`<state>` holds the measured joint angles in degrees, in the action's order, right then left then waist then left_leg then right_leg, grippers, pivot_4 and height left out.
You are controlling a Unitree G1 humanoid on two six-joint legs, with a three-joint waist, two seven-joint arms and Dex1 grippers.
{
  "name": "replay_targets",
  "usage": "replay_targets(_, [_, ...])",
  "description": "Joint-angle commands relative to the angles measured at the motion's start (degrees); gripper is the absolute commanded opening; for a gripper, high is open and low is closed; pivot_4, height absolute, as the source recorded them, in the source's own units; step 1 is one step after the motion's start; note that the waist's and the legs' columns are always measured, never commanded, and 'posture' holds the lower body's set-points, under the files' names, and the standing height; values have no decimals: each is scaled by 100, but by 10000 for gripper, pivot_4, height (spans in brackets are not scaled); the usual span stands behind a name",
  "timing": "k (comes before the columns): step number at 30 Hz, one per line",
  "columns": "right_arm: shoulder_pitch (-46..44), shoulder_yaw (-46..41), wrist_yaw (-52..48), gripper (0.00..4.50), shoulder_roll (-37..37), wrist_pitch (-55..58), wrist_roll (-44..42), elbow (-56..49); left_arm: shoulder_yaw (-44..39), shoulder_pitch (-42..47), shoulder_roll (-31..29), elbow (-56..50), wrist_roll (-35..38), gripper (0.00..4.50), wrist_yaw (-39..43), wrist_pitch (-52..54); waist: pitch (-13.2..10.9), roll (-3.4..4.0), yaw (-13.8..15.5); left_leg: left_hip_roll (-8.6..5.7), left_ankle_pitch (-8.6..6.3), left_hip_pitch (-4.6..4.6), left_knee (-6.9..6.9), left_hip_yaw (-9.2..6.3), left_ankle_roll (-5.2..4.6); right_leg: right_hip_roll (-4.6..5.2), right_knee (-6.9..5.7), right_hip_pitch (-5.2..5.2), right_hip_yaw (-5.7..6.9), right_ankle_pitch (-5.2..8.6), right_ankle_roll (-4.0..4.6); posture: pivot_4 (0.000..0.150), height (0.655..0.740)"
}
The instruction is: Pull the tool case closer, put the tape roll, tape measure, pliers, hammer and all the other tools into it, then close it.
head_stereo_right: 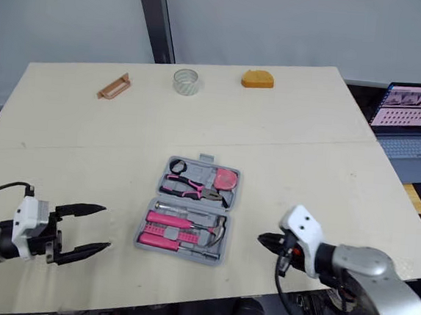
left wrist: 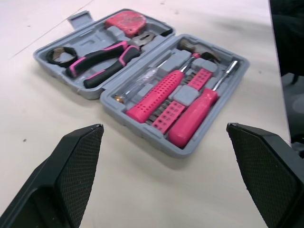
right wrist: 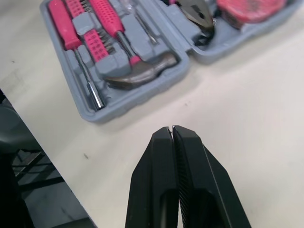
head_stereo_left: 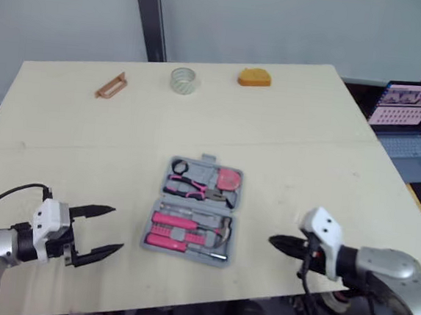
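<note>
You have the open grey plastic tool case [head_stereo_left: 209, 159] between both grippers: the left gripper [head_stereo_left: 116, 229], fingers spread, at its 8 o'clock, the right gripper [head_stereo_left: 273, 241], fingers pressed together, at its 4 o'clock

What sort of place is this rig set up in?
Probably a lab or office test room: a wide cream tabletop, an open laptop beside it, plain pale wall panels behind.

Bare table [head_stereo_left: 305, 173] rings the open tool case [head_stereo_left: 209, 159]; a clear roll [head_stereo_left: 182, 80] sits well apart behind it.
</note>
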<state>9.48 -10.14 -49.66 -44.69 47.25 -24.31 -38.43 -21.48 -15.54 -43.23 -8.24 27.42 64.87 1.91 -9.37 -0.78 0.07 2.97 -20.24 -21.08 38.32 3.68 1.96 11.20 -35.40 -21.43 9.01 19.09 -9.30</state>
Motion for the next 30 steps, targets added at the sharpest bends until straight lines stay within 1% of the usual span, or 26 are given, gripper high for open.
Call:
replay_targets(1, [358, -293, -115, 6425, -150, -137, -158, -106, -87, -109, 80, -82, -30, 45000, -171, -23, 1, -2, 4, 0, 0, 0, 0, 0, -1, 0, 0, 2, 0, 0, 0, 1500, 7400])
replay_targets(2, [431, -321, -139, 9115, -181, -190, -163, -66, -58, -98, 83, -67, -81, 45000, -205, -61, 1, -2, 4, 0, 0, 0, 2, 0, -1, 0, 1, 2, 0, 0, 0, 1500, 7400])
replay_targets(3, [478, -337, -151, 13712, -204, -244, -166, -29, -37, -82, 86, -55, -117, 45000, -229, -80, 2, -3, 3, 0, 0, 0, 8, 0, 0, 0, 1, 4, 0, 0, 0, 1500, 7400])
replay_targets(9, [553, -340, -91, 44426, -284, -449, -194, 42, -13, -2, 86, -55, -95, 45000, -319, -6, 2, -4, 28, 0, -2, -1, 21, -2, -3, 0, 1, 9, -1, 0, 0, 1500, 7400])
replay_targets(12, [463, -308, 35, 45000, -285, -475, -137, 162, 3, 27, 75, -64, -75, 36950, -336, 42, 3, -5, 29, 0, -2, -1, 22, -1, -3, 0, 1, 10, 0, 0, 0, 1500, 7400])
replay_targets(13, [394, -281, 54, 45000, -289, -451, -146, 217, 17, 51, 74, -68, -76, 32251, -346, 61, 3, -5, 30, 0, -2, -1, 22, -1, -3, 0, 1, 10, 0, 0, 0, 1500, 7400])
replay_targets(16, [206, -200, 68, 35752, -299, -449, -170, 299, 65, 140, 69, -79, -64, 16979, -352, 141, 3, -5, 41, 0, -2, -2, 25, -1, -3, 0, 1, 11, 0, 0, 0, 1500, 7400])
replay_targets(17, [153, -168, 74, 29654, -299, -444, -170, 313, 79, 167, 67, -76, -67, 10109, -350, 156, 3, -5, 46, 0, -2, -1, 25, -1, -3, 0, 1, 11, 0, 0, 0, 1500, 7400])
replay_targets(18, [107, -137, 78, 25818, -297, -449, -162, 329, 90, 190, 67, -69, -73, 6256, -351, 163, 3, -5, 48, 0, -2, -1, 25, -2, -3, 0, 0, 11, 0, 0, 0, 1500, 7400])
replay_targets(19, [53, -103, 86, 21139, -289, -457, -150, 353, 107, 225, 67, -57, -83, 1425, -357, 172, 3, -5, 49, 0, -2, -1, 25, -2, -3, 0, 1, 11, 0, 0, 0, 1500, 7400])
replay_targets(20, [-3, -71, 96, 16280, -279, -457, -142, 377, 121, 262, 66, -44, -93, 0, -367, 178, 3, -6, 53, 0, -2, -2, 26, -2, -3, 0, 1, 11, 0, 0, 0, 1500, 7400])
replay_targets(23, [-164, 43, 140, 476, -241, -469, -107, 453, 156, 365, 68, -22, -95, 0, -400, 210, 3, -5, 80, 0, -2, -2, 29, -2, -3, 0, 0, 11, 0, 0, 0, 1500, 7400])
replay_targets(27, [-440, 248, 242, 121, -160, -504, -29, 607, 255, 582, 91, 79, -120, 0, -458, 276, 3, -5, 111, 0, -2, -4, 33, -2, -4, 0, 0, 11, 0, 0, 0, 1500, 7400])
replay_targets(30, [-739, 477, 387, 121, -84, -515, 118, 868, 428, 1014, 121, 384, -225, 0, -606, 371, 4, -5, 141, 0, -2, -4, 45, -2, -4, 0, -5, 13, 0, -1, 1, 1500, 7400])
